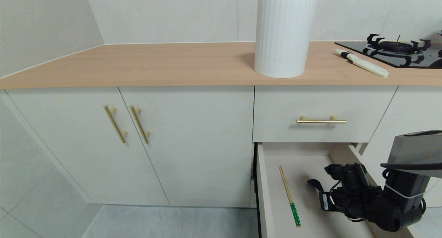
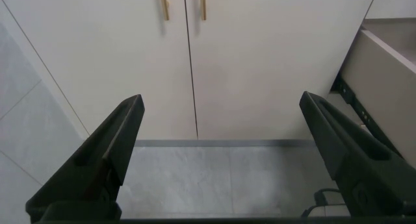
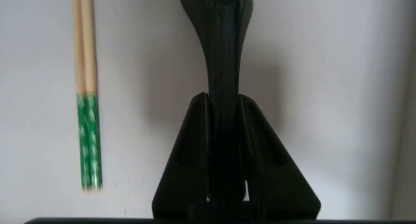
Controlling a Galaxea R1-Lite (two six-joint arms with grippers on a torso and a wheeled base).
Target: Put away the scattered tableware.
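In the near right, the open pale lower drawer [image 1: 261, 182] holds a pair of wooden chopsticks with green-patterned ends [image 1: 289, 196]. They lie side by side on its floor towards the left wall, long axis running near to far, green ends nearest and bare tips pointing far and slightly left. Just right of them, inside the drawer, the right gripper [image 1: 326, 195] is pinched on the handle of a slim black spoon-like utensil [image 1: 315, 184], whose broader end points far-left. I cannot tell whether it touches the drawer floor. To the left, low before the white double cabinet doors [image 2: 260, 62], the left gripper [image 2: 221, 104] holds nothing, its fingers spread wide. Above the open drawer sits a closed white drawer with a gold bar handle [image 1: 321, 121]. On the wooden countertop [image 1: 172, 63] beyond stands a tall white ribbed cylindrical container [image 1: 281, 38], its inside hidden. Right of it a cream sheathed utensil [image 1: 362, 63] lies aslant, beside the black gas hob [image 1: 393, 51].
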